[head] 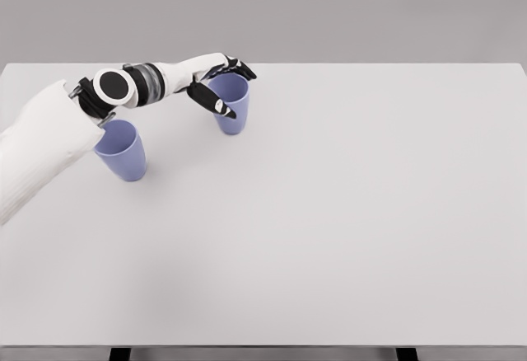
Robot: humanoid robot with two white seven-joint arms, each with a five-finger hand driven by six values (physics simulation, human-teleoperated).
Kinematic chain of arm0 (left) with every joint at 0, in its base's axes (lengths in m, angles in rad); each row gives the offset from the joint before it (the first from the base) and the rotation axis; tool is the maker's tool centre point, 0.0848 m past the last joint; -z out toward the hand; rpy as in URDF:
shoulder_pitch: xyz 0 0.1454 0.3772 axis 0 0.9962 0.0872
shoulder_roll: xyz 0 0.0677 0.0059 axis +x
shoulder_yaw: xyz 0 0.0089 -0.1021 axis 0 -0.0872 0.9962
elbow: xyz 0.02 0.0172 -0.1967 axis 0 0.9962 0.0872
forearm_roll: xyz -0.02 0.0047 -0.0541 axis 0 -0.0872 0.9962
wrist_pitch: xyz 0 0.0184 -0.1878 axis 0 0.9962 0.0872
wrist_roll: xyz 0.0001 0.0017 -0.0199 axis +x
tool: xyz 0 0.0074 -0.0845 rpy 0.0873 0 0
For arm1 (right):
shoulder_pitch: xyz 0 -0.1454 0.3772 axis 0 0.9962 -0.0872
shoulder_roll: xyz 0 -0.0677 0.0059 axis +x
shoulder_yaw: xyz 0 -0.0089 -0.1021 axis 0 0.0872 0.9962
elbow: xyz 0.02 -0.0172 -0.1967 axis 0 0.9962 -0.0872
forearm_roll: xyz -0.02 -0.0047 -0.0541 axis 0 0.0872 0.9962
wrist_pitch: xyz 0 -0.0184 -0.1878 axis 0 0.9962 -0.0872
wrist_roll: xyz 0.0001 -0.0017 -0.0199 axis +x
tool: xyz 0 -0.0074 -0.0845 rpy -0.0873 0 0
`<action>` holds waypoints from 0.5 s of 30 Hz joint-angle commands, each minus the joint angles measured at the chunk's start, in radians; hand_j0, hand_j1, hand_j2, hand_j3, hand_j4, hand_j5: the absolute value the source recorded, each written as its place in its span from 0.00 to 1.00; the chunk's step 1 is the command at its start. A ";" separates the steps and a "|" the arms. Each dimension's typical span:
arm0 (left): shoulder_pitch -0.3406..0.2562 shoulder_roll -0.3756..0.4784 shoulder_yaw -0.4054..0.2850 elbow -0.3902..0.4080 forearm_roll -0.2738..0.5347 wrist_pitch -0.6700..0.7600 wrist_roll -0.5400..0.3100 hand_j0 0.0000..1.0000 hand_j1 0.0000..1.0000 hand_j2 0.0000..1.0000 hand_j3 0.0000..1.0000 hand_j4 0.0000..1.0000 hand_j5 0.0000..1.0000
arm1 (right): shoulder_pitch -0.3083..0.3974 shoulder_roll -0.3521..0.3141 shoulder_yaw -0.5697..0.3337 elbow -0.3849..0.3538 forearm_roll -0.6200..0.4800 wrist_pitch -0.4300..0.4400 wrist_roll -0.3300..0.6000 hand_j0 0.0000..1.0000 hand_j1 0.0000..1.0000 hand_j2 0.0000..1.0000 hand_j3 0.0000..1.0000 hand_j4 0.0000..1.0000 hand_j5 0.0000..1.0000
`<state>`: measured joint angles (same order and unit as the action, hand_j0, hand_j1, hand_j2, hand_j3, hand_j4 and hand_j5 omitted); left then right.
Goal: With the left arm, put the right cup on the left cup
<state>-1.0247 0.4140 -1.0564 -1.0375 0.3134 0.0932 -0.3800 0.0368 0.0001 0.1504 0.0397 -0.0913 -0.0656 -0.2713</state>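
Note:
Two lavender cups stand upright on the white table [346, 213]. The left cup [125, 153] is near the table's left side, its rim partly hidden by my left forearm. The right cup [235, 114] stands further back and to the right. My left hand [237, 91] reaches in from the left and is around the right cup. The thumb [216, 102] lies against the cup's front wall and the fingers [239, 69] curl over its far rim. The cup's base still looks set on the table. My right arm does not show.
The table's far edge runs just behind the right cup. A plain grey wall stands behind the table.

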 commanded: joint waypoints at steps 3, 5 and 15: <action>-0.003 0.006 0.001 -0.015 0.012 0.000 -0.003 0.73 0.73 0.73 0.73 0.73 0.73 | 0.000 0.000 0.000 0.000 -0.001 0.000 0.000 1.00 1.00 1.00 1.00 1.00 1.00; -0.008 0.011 0.001 -0.018 0.016 0.000 -0.002 0.73 0.73 0.73 0.73 0.73 0.73 | 0.000 0.000 0.000 0.000 -0.001 0.000 0.000 1.00 1.00 1.00 1.00 1.00 1.00; -0.012 0.078 0.001 -0.127 0.044 0.000 -0.003 0.72 0.72 0.72 0.72 0.72 0.72 | 0.000 0.000 0.000 0.000 -0.001 0.000 0.001 1.00 1.00 1.00 1.00 1.00 1.00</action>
<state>-1.0370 0.4784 -1.0565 -1.1422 0.3493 0.0935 -0.3832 0.0368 0.0001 0.1502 0.0397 -0.0914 -0.0657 -0.2714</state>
